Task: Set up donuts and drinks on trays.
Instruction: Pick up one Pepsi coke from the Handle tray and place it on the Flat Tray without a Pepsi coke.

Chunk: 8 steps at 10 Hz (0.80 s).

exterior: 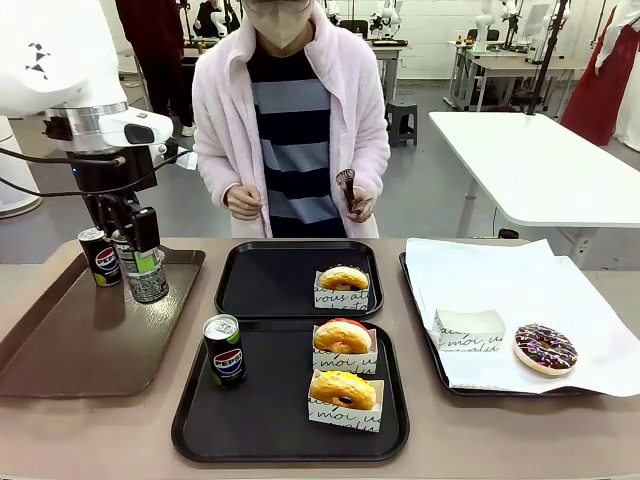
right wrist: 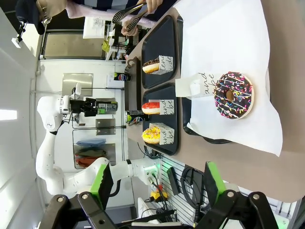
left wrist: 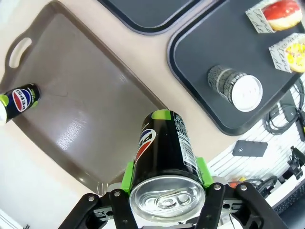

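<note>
Pepsi can (exterior: pixel 148 272), upright, clenched in left gripper (left wrist: pixel 165 174) over brown tray (exterior: pixel 60 340); drinkless far black tray (exterior: pixel 265 285) near, to its right.

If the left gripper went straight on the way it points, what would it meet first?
Probably the brown tray, near its rim; the held Pepsi can would touch down first.

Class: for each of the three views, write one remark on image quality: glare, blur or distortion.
Front view: even light, sharp, with a soft sheen on the brown tray. Left wrist view: a white glare patch on that tray, and the gripped can looms, stretched by the wide lens. Right wrist view: rolled sideways, with the white paper nearly washed out.
</note>
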### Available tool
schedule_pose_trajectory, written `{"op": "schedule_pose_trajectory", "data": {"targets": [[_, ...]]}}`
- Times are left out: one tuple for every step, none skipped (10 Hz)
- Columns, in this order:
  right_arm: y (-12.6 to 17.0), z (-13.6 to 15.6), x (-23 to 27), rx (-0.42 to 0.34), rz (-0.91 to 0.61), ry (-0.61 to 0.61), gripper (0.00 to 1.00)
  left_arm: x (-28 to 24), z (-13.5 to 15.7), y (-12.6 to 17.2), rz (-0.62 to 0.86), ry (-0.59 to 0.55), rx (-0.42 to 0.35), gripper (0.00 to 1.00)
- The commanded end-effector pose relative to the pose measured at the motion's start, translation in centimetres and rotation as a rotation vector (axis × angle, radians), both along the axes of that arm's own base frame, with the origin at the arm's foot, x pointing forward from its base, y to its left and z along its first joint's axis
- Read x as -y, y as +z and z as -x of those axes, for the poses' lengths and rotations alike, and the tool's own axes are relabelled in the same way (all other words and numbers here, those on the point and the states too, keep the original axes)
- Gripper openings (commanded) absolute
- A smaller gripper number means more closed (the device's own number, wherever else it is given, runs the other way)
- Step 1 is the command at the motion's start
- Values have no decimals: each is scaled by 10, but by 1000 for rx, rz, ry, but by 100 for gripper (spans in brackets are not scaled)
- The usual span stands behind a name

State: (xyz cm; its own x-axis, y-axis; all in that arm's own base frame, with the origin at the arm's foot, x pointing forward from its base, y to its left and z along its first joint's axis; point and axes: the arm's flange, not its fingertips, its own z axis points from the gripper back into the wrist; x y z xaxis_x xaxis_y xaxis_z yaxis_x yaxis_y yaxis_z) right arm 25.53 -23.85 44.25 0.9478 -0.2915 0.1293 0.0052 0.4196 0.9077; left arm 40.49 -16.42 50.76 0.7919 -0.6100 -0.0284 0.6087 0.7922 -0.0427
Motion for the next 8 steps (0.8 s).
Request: {"op": "schedule_pose_trajectory", "data": {"targets": [[0, -1, 1, 21, -12, 2, 100, 12, -18, 2, -38, 54, 34, 58], [0, -1, 1, 21, -12, 2, 100, 16, -26, 1, -45, 75, 41, 58], [0, -1, 1, 21, -12, 2, 100, 22, -33, 0, -51, 77, 43, 58], [0, -1, 1, 21, -12, 2, 100, 29, -39, -1, -57, 84, 51, 58], [0, -1, 1, 21, -12, 2, 100, 36, -45, -5, -62, 91, 77, 58], [0, -1, 1, 21, -12, 2, 100, 46, -59, -10, -34, 93, 106, 58], [0, -1, 1, 21, -12, 2, 100, 52, -73, -17, 13, 114, 115, 58], [0, -1, 1, 21, -12, 2, 100, 51, -75, -18, 39, 104, 83, 58]]}}
